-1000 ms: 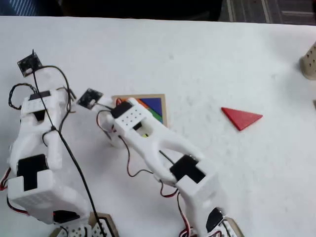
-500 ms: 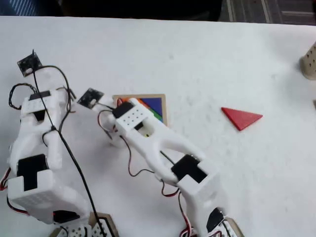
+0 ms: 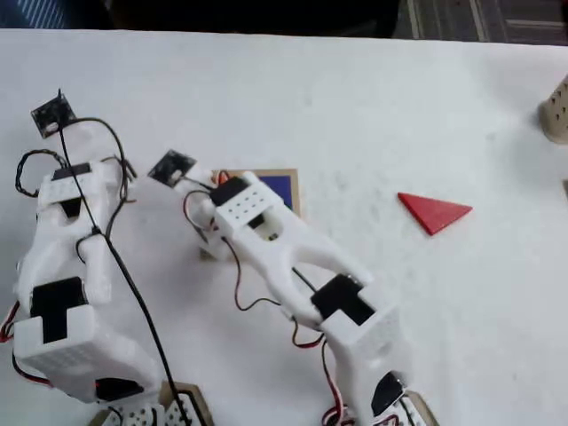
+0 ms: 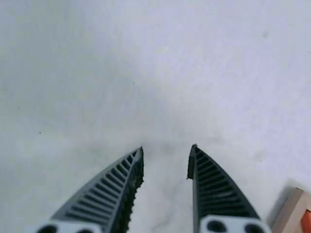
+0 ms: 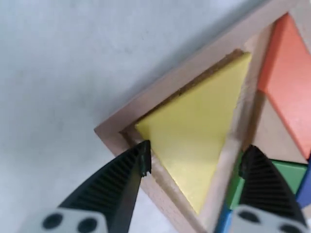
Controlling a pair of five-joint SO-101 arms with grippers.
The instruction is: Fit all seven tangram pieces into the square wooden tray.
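The right gripper [image 5: 197, 153] is hanging spread wide and gripping nothing. Its two fingers are standing on either side of the yellow triangle [image 5: 199, 116], which is lying in a corner of the tray [image 5: 155, 94] with two of its sides running along the rim. Whether either finger is touching wood, I cannot tell. Just past the yellow, an orange piece [image 5: 286, 92], a green one [image 5: 286, 172] and a blue one [image 3: 277, 188] are sitting in the tray, with a patch of bare floor showing between them.

The left gripper [image 4: 166, 149] is also hanging open and empty over bare table [image 3: 355, 106], just beside the tray's outer corner.

Farthest off, the red triangle [image 3: 433, 212] is lying flat on the table, out of the tray and well apart from it, on the right arm's [image 3: 293, 257] side. This is the relation the next move is likely turning on: the right arm is plainly the nearer of the two, and the left arm [image 3: 67, 231] is sitting on the far side of the tray from the piece. The red's long edge is facing away from the arms and running across the table, its opposite point aiming back toward their bases. So a grip is probably wanting the fingers set across that edge and point, after a swing outward from the tray.
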